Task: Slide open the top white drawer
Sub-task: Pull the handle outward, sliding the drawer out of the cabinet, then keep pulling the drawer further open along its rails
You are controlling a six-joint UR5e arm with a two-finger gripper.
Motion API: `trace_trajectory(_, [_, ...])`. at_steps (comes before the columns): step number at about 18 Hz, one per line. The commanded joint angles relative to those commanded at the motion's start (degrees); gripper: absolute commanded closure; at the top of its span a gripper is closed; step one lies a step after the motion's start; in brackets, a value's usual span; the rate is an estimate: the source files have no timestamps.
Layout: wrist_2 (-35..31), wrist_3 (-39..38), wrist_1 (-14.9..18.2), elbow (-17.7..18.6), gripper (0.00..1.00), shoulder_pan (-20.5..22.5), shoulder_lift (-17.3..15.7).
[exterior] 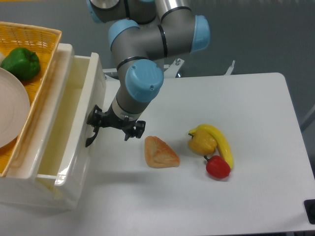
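Top white drawer: the top white drawer [74, 123] is sitting at the left of the bench, pulled well out of its cabinet, its glossy cream inside lying open to the camera and showing nothing in it.
Handle: the curved black handle [91, 137] is standing off the drawer's front face, pointing toward the middle of the bench.
Hand: the hand [96, 121] is pressing in at the drawer front, right at the handle; one dark finger is lying against the front by the handle's upper end and the other is sticking out to the right over the bench. Whether the fingers are clamping the handle or merely hooking it, I cannot tell from this angle.
Arm: the grey arm with blue joint caps [142, 83] is reaching down from the top of the view, bending toward the drawer.
Basket: a yellow woven basket [37, 44] is resting on the cabinet top behind the drawer, holding a green pepper [20, 63] and a white plate [11, 110].
Bench: the white bench [256, 108] is carrying a bread roll [160, 152] just right of the hand, and farther right a yellow pepper [202, 142], a banana [220, 142] touching it, and a red pepper [218, 167] touching the banana's lower end.
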State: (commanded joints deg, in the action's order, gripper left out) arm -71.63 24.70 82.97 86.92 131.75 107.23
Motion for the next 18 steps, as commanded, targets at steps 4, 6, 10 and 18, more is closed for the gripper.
trace_trajectory(4, [-0.1, 0.0, -0.1, -0.2, 0.00, 0.2, 0.0])
trace_trajectory(6, [-0.2, 0.0, -0.1, -0.4, 0.00, 0.2, 0.0])
trace_trajectory(10, [-0.2, 0.1, -0.2, -0.7, 0.00, 0.9, 0.0])
trace_trajectory(18, [-0.3, 2.6, -0.1, -1.1, 0.00, 1.8, 0.0])
